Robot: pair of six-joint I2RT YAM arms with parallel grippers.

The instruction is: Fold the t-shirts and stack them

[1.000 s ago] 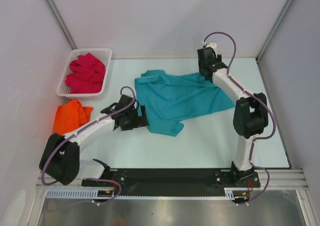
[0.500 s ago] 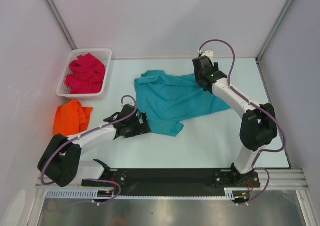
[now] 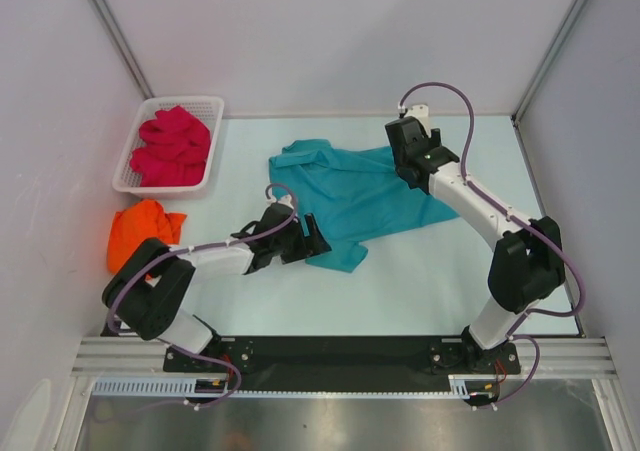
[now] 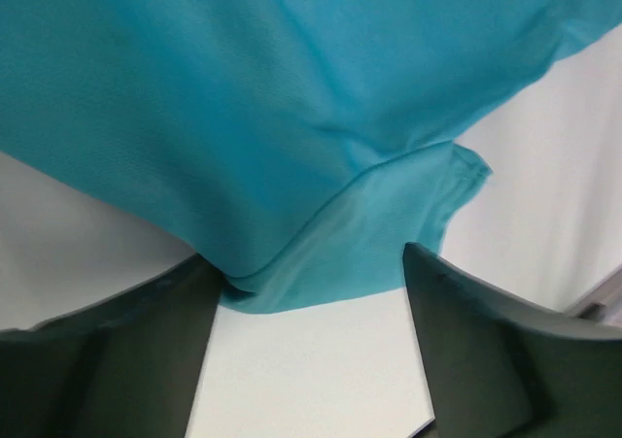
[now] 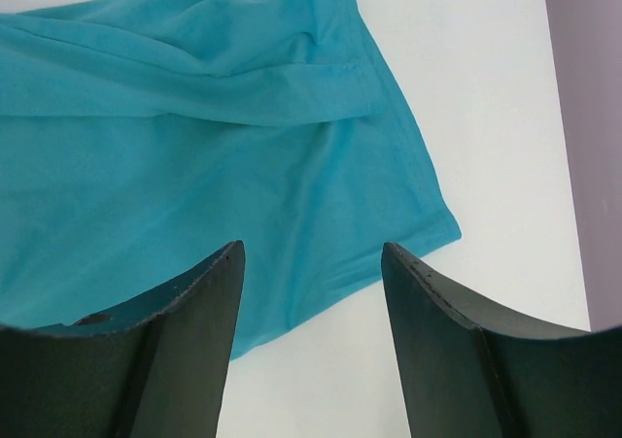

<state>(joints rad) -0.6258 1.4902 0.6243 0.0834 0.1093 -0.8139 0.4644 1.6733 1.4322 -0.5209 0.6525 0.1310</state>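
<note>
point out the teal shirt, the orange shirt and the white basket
teal t-shirt (image 3: pixel 360 196): top view, middle of the spread cloth
orange t-shirt (image 3: pixel 140 233): top view, middle of the crumpled heap
white basket (image 3: pixel 160 185): top view, its near wall

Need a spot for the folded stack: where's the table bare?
Bare: the wide near patch between teal t-shirt, black mounting plate and right arm; a strip between basket and that shirt. Crowded: left edge, with orange t-shirt and left arm.

Teal tee (image 3: pixel 350 196) spread centre; orange tee (image 3: pixel 143 229) crumpled; pink tee (image 3: pixel 172 143) in basket (image 3: pixel 160 186).
</note>
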